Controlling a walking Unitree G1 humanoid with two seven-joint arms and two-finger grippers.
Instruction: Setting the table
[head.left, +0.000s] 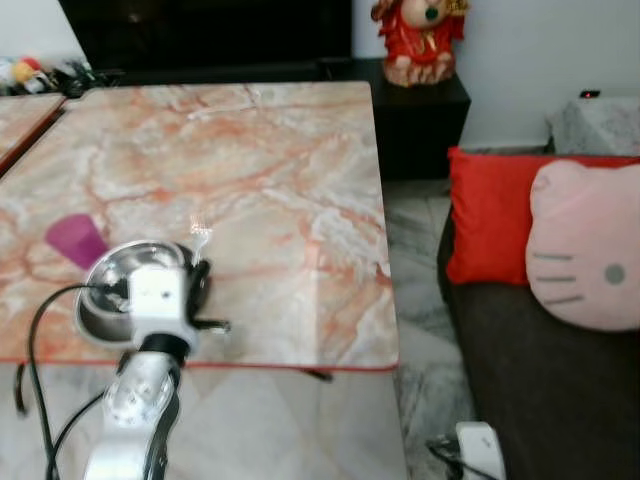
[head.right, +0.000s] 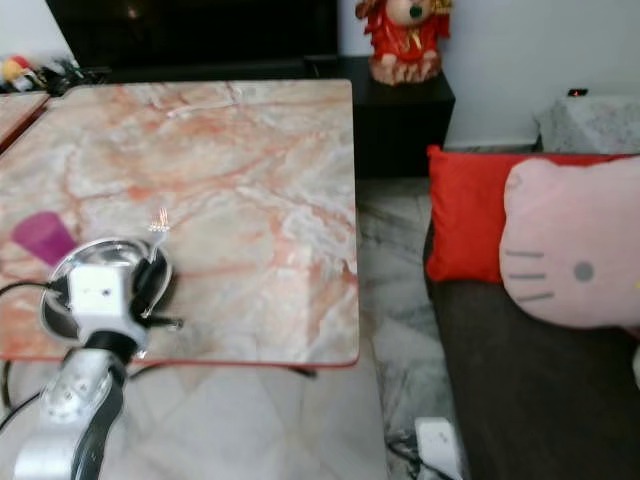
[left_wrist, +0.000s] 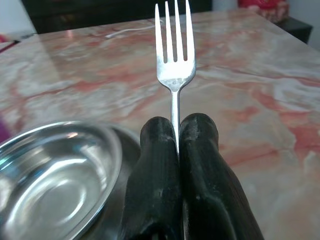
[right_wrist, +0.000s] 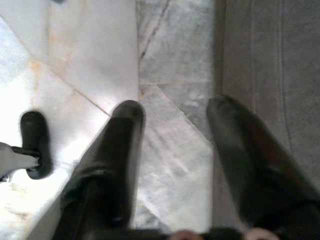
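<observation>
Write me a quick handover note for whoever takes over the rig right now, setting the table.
Left gripper: shut on the fork, held by its handle, tines pointing away, above the marble table just right of the steel bowl.
Right gripper: open, hanging idle over the floor beside the sofa.
On the table: the steel bowl near the front edge, a purple cup touching or just behind it on the left.
Done: bowl and cup placed, fork picked up.
Left: probably lay the fork down beside the bowl, then release.
</observation>
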